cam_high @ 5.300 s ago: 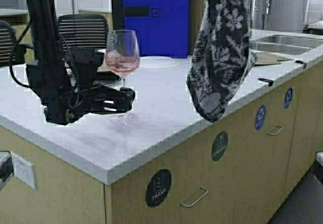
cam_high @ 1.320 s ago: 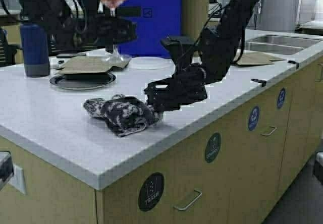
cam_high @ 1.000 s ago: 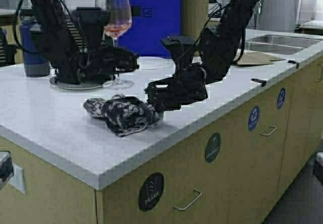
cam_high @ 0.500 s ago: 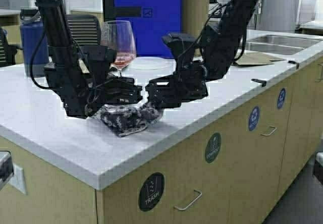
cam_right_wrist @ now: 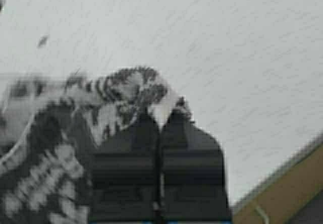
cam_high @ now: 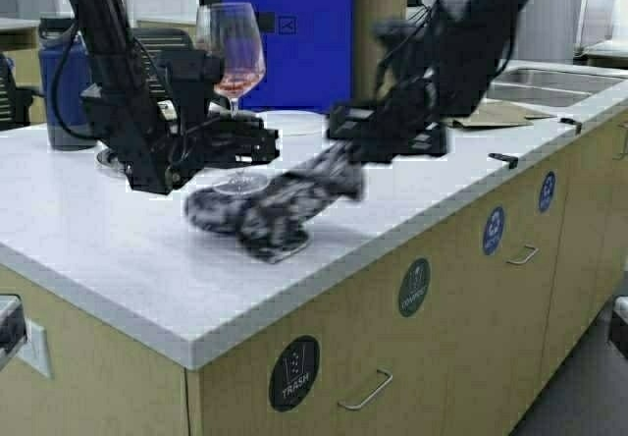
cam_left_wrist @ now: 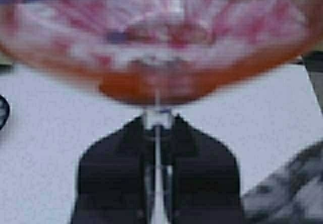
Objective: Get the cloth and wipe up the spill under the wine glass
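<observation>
While left gripper (cam_high: 263,144) jaws clamp wine glass (cam_high: 231,63), right gripper (cam_high: 339,147) jaws grip cloth (cam_high: 270,205).

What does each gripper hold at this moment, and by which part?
The left gripper holds the wine glass by its stem, just under the bowl. The right gripper holds the cloth by a bunched edge; the rest lies on the counter.

Both arms are matte black, jointed and boxy (looped black cables trailing), each tool (cam_high: 263,143) with flat dark fingers (cam_left_wrist: 111,178).
</observation>
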You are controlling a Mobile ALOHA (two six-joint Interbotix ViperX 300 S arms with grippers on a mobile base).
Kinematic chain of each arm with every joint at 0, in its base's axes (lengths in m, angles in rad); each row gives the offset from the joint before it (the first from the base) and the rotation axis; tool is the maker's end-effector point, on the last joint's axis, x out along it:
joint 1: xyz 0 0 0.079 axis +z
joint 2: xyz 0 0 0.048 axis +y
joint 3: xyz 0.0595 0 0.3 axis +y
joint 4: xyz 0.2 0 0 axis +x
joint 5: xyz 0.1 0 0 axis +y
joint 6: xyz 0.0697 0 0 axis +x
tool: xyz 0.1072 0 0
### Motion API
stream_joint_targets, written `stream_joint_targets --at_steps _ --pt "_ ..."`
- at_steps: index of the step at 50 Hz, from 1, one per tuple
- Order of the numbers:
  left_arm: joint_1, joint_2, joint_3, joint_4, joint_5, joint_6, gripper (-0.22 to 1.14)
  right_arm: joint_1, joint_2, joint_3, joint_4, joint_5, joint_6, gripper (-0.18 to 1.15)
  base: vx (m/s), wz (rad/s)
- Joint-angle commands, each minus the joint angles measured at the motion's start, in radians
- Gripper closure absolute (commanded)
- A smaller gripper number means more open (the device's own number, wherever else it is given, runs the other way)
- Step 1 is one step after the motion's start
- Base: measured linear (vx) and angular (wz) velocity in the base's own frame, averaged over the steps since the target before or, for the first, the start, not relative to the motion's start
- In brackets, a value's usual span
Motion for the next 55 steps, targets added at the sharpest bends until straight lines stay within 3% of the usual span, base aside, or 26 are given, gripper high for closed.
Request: stream_joint_targets --at_steps 1,15,47,55 --pt "-0.002 -0.034 -0.018 0.002 -0.002 0.002 0.63 -0.046 -0.135 0.064 0.095 -0.114 0.0 0.91 0.0 0.0" --pt "-0.003 0.029 -0.04 0.002 -0.002 0.0 0.63 -0.064 -0.27 0.156 0.16 -0.364 -0.005 0.91 0.0 0.0" --pt "-0.003 0.161 -0.129 0.002 0.006 -0.003 0.62 -0.064 -0.285 0.166 0.155 -0.371 -0.006 0.91 0.0 0.0" --pt "-0.003 0.167 -0.129 0.002 0.005 -0.002 0.55 -0.064 -0.285 0.17 0.152 -0.37 -0.006 0.91 0.0 0.0"
